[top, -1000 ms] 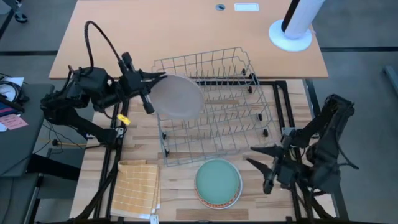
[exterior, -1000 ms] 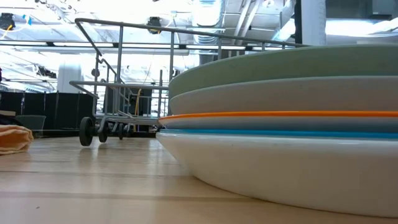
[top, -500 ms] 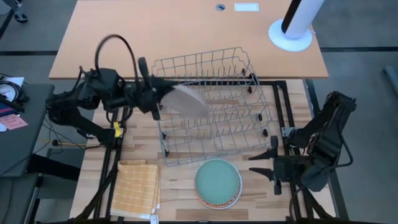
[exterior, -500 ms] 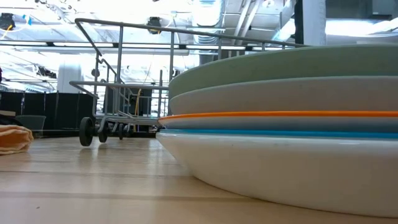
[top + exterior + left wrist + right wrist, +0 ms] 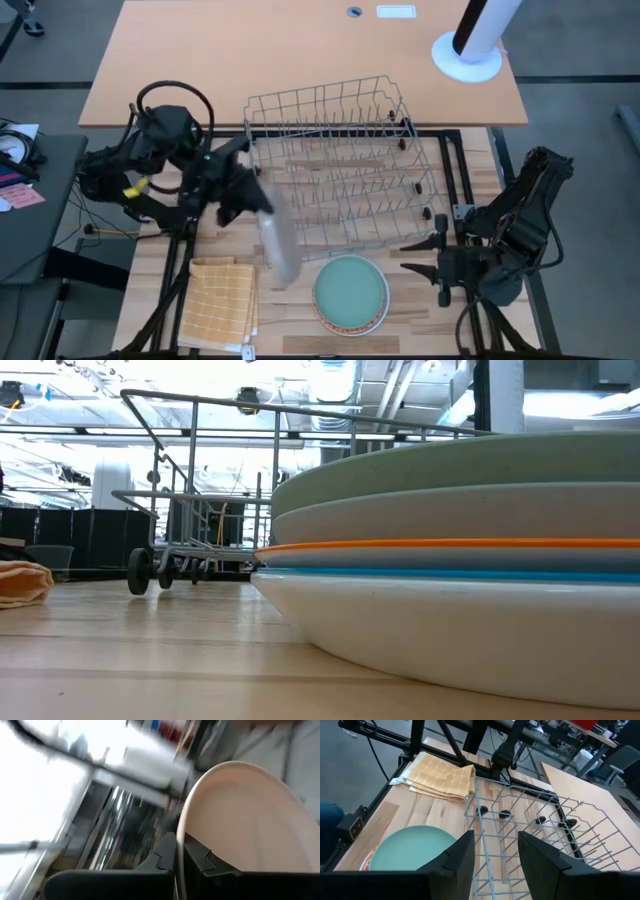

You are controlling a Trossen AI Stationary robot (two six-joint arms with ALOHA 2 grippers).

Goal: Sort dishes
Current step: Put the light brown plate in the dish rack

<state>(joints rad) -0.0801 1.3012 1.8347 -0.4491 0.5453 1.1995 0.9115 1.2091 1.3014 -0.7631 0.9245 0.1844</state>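
Note:
My left gripper (image 5: 243,200) (image 5: 176,851) is shut on a beige-grey plate (image 5: 275,240) (image 5: 245,820), which hangs on edge just off the wire rack's (image 5: 340,170) near left corner. A stack of several plates (image 5: 350,293) (image 5: 450,560), pale teal-green on top, lies flat on the table in front of the rack. My right gripper (image 5: 425,258) (image 5: 495,855) stands open to the right of the stack, holding nothing. My left gripper pinches the plate's rim (image 5: 181,827) between its two fingers, one finger on each face. The fingers come from the table's left, slanting toward the near edge. The plate is lifted clear and stands on edge, reaching from the fingers toward the near edge.
A yellow checked cloth (image 5: 222,300) (image 5: 442,777) lies at the near left, close beside the held plate. The rack (image 5: 520,835) holds no plate. A white lamp base (image 5: 467,55) stands at the far right. Bare wood shows between rack and cloth.
My left gripper has swung from the rack's far left corner toward the table's near edge and has turned. The plate, seen almost face-on over the rack's left end a second ago, now stands on edge off the rack's near left corner.

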